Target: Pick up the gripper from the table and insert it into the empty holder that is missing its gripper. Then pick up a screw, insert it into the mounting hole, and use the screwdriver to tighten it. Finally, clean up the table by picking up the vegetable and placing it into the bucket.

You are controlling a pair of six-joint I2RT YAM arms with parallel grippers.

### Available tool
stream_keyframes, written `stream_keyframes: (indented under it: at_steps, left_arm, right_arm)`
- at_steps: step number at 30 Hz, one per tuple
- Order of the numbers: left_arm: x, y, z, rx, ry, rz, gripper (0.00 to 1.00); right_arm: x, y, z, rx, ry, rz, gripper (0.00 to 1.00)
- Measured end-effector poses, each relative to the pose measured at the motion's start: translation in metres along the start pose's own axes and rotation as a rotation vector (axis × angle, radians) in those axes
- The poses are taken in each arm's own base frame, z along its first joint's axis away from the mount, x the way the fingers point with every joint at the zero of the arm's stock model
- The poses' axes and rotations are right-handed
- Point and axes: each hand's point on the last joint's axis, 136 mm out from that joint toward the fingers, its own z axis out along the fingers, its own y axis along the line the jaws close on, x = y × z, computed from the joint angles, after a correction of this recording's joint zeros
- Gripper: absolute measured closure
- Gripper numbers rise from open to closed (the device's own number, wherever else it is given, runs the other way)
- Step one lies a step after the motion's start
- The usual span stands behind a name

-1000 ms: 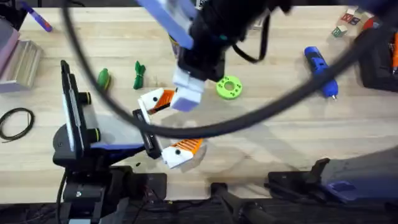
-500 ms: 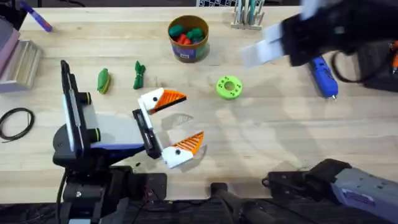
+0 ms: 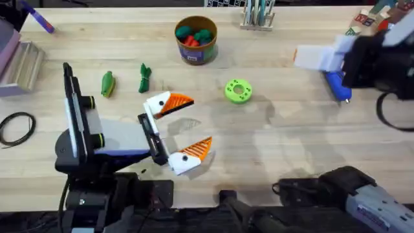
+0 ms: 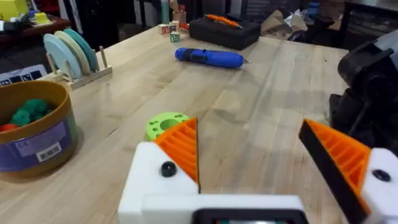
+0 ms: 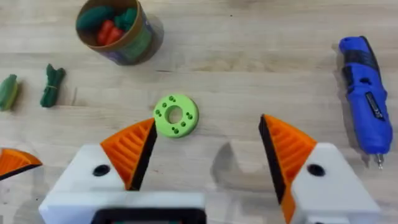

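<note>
My left gripper (image 3: 176, 133) rests low on the table (image 3: 278, 142) at near-left, jaws spread wide, nothing btwn them; both white mounts carry orange ribbed fingers (image 4: 181, 145). In the left wrist view the same claw (image 4: 261, 168) gapes open w/ bare wood in the gap. One of those mounts is the holder (image 3: 155, 103), orange finger seated in it.

Just past that jaw, toward mid-table, lies the flat green disc (image 3: 238, 90) w/ holes, apart from everything. To the left of my jaw, two green veg pieces: a stubby one (image 3: 107, 83) and a leafy one (image 3: 144, 77), side by side, not touching. A black cable loop (image 3: 17, 127) sits at the near-left edge.

My right gripper (image 3: 314, 58) hangs over the far-right part of the table, up off the wood. Right wrist view: its fingers (image 5: 208, 158) stand well apart, open, holding nothing, disc (image 5: 175, 115) below btwn them.

The screwdriver (image 3: 336, 85) lies flat on the table at far right, just beside my right claw, tip pointing toward the near edge; blue body clear in the right wrist view (image 5: 365, 102), untouched.

Farther back, centre: the bucket (image 3: 195, 40), upright, w/ green and red pieces already inside. Behind it to the right, a small rack (image 3: 257, 16) of discs. Far-left corner: purple marker (image 3: 39, 19).
</note>
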Motion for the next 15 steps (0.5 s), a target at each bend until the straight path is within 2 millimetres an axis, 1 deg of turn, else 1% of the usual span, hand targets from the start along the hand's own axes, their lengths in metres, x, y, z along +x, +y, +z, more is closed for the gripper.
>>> stream_keyframes:
  at_steps: [5,15]
  left_arm:
    - [0.0,0.0,0.0,0.0,0.0,0.0,0.015]
    - [0.0,0.0,0.0,0.0,0.0,0.0,0.015]
  right_arm:
    - [0.015,-0.006,0.005,0.014,0.031,0.015,0.01]
    - [0.023,-0.008,0.024,0.036,0.105,0.017,0.009]
